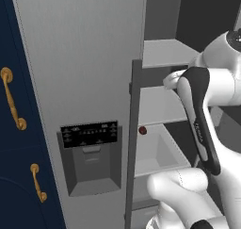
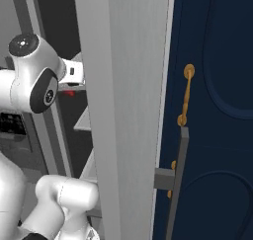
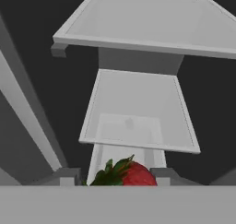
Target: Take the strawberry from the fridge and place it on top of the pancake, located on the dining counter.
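Fridge (image 1: 84, 58) filled the left base view, its grey door with the black dispenser panel (image 1: 89, 133) at about 7 o'clock of centre. A small dark red dot (image 1: 142, 130) sat just past the door's edge at the lip of a light shelf (image 1: 157, 150); it was too small to say whether this was the strawberry or something else. The white arm (image 1: 200, 115) reached in from 3 o'clock, and its hand was hidden behind its own links.

From the right base view the open door stood edge-on through the middle, navy cabinets (image 2: 217, 110) at 3 o'clock. A sliver of red (image 2: 71, 92) showed at 9 o'clock, just under the wrist.

The hand view looked along the shelves. The strawberry (image 3: 131, 174) sat at 6 o'clock between the gripper (image 3: 115, 177) finger tips, green leaves toward 10 o'clock. The jaws stood open, not closed on the berry as far as I could judge.

The berry looked light, soft and easily bruised, with slick skin; a gentle pinch across its widest red part seemed the safest hold, not the leaves
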